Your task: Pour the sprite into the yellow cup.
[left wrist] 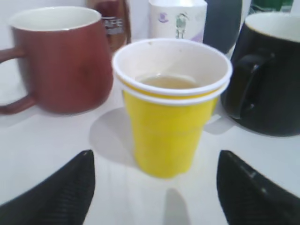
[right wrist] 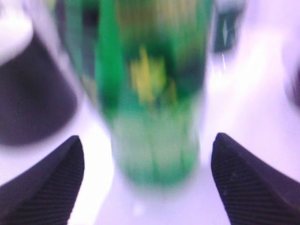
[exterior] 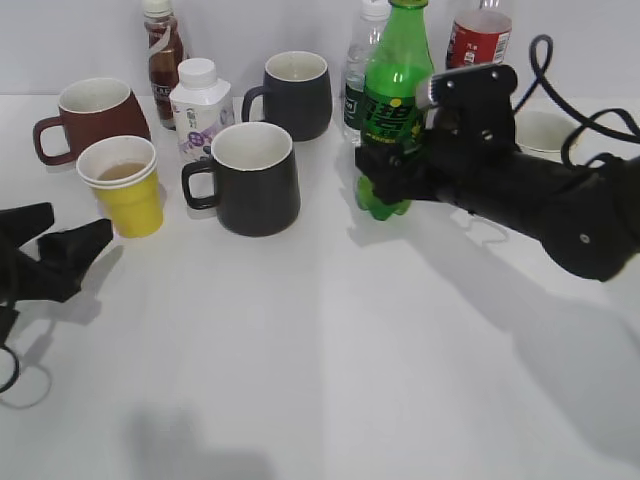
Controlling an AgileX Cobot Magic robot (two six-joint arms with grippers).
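Both grippers gape: left point(left wrist: 154, 187) before yellow cup point(left wrist: 168, 122), whose liquid its wrist view shows; right point(right wrist: 147, 183) around sprite point(right wrist: 150, 93).

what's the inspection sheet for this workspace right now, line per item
surface: white table, shadows only, no spills seen
sprite: upright, cap on, among other bottles at the back right
yellow cup: upright at the left, looks like two stacked, some pale liquid already inside
clutter: brown mug, two dark mugs, white carton, brown bottle, clear bottle, cola, white mug
left gripper: open, short of the yellow cup, not touching
right gripper: open, fingers either side of the sprite's base, contact unclear in the blur
cables: black cable looping over the right arm
surroundings: plain pale wall
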